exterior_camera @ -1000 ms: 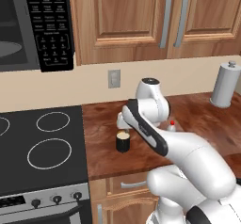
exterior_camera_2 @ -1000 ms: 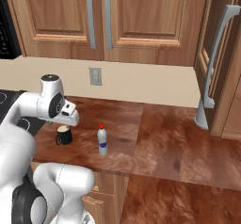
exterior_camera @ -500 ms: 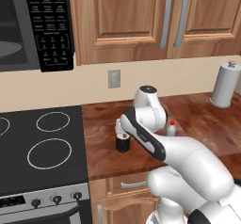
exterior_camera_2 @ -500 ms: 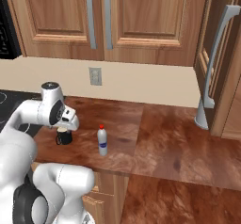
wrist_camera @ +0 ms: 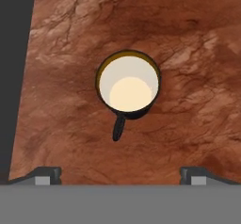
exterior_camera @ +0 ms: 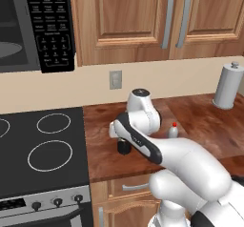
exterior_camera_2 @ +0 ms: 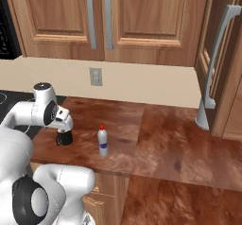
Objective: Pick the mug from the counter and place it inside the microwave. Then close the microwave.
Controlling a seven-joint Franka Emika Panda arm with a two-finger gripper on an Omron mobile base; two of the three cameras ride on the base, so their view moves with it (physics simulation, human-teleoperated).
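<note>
The gripper (wrist_camera: 120,173) hangs directly above the mug (wrist_camera: 128,86), its two fingertips (wrist_camera: 46,175) spread wide apart and touching nothing. The mug stands upright on the reddish-brown counter (wrist_camera: 188,124), its handle pointing toward the bottom of the hand camera's view, near the edge of the black stovetop (exterior_camera: 43,149). A slim white bottle (exterior_camera_2: 102,141) stands just beside it. Above the stove, the microwave (exterior_camera: 33,25) hangs with its door open.

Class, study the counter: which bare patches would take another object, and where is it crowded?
Free: the counter between the white bottle and the paper towel roll. Crowded: the strip beside the stovetop, where the mug stands under the end effector.
</note>
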